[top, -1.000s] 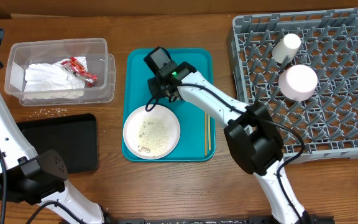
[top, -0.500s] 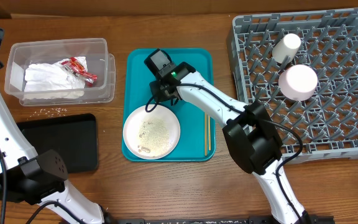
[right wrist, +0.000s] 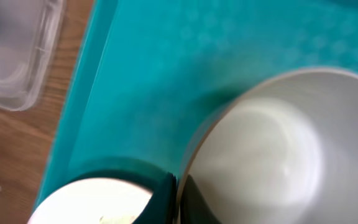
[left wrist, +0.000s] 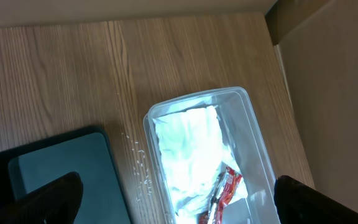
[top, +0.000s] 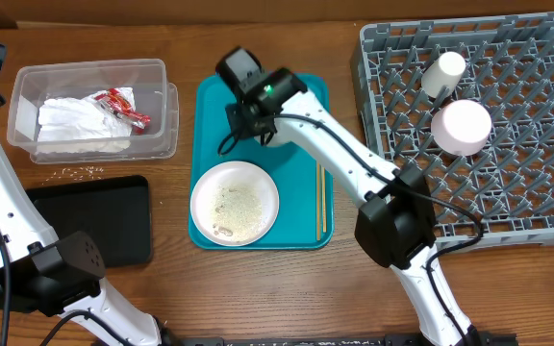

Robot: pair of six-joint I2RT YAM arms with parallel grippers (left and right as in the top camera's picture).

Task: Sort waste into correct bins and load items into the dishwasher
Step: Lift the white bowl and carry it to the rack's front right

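Over the teal tray (right wrist: pixel 166 74), beside the white plate (right wrist: pixel 92 202), the right gripper (right wrist: pixel 177 190) is clamped on the rim of a white bowl (right wrist: pixel 260 143); rigid, glossy and probably light but breakable, it could slip from this thin edge hold.

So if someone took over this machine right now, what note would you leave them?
Left gripper: open, empty, near the clear tub.
Right gripper: shut on the white bowl by its rim, over the teal tray.
Done: napkins and wrapper in the tub; cup and small white bowl in the rack.
Left: rack the white bowl; bin the rice scraps, rack the plate; loose scraps on the table by the black tray.
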